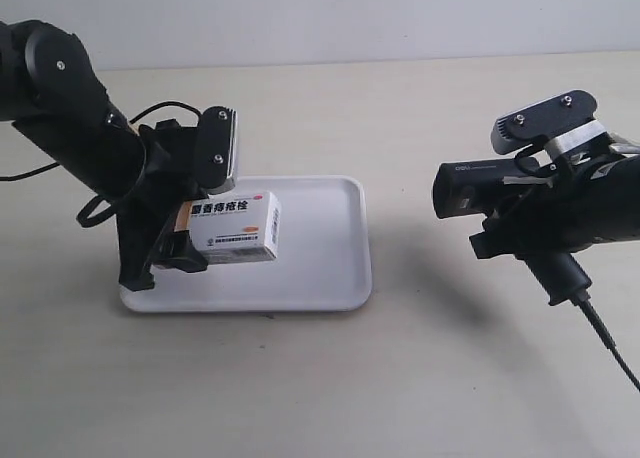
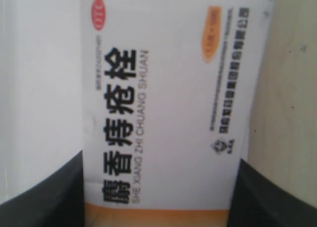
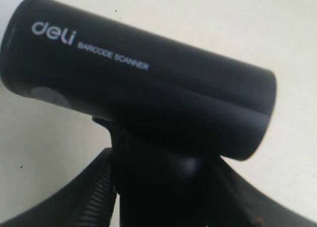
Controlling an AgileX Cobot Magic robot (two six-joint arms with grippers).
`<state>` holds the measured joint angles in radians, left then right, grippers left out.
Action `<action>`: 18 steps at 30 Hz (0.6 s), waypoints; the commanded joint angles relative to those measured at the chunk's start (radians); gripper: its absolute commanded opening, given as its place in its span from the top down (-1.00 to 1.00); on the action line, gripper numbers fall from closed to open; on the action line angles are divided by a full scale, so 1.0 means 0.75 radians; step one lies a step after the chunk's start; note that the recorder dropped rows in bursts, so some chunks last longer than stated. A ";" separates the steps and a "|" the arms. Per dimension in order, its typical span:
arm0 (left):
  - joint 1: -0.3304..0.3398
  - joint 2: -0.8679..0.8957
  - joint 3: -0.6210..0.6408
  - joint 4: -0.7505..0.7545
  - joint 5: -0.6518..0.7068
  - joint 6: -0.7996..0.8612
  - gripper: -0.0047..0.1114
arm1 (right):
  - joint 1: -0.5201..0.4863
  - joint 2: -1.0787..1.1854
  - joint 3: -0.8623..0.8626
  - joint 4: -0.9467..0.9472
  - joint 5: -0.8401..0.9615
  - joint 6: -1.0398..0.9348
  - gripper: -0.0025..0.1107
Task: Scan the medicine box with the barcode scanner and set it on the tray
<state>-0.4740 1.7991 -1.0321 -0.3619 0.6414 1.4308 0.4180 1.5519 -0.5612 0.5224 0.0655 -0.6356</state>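
The white medicine box (image 1: pixel 232 228) with black lettering is held over the white tray (image 1: pixel 330 248) by my left gripper (image 1: pixel 185 240), which is shut on it. In the left wrist view the box (image 2: pixel 168 113) fills the frame between two dark fingers (image 2: pixel 44 192), with the tray (image 2: pixel 39 78) behind it. Whether the box touches the tray I cannot tell. My right gripper (image 1: pixel 530 223) is shut on the black barcode scanner (image 1: pixel 480 186), whose head points toward the box. The scanner (image 3: pixel 138 88) shows "deli" lettering in the right wrist view, its handle clamped between my fingers (image 3: pixel 94 192).
The scanner's black cable (image 1: pixel 600 328) trails toward the near right edge of the beige table (image 1: pixel 300 378). A thin black cable (image 1: pixel 160 108) loops behind the arm at the exterior view's left. A pale wall runs along the back.
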 commanded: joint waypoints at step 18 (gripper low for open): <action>-0.007 0.203 -0.091 -0.085 -0.131 0.042 0.92 | -0.019 0.208 -0.108 0.000 -0.206 0.184 0.96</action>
<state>-0.4757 1.9125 -1.0731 -0.3937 0.5674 1.4618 0.4075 1.6593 -0.5967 0.5261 -0.0765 -0.5113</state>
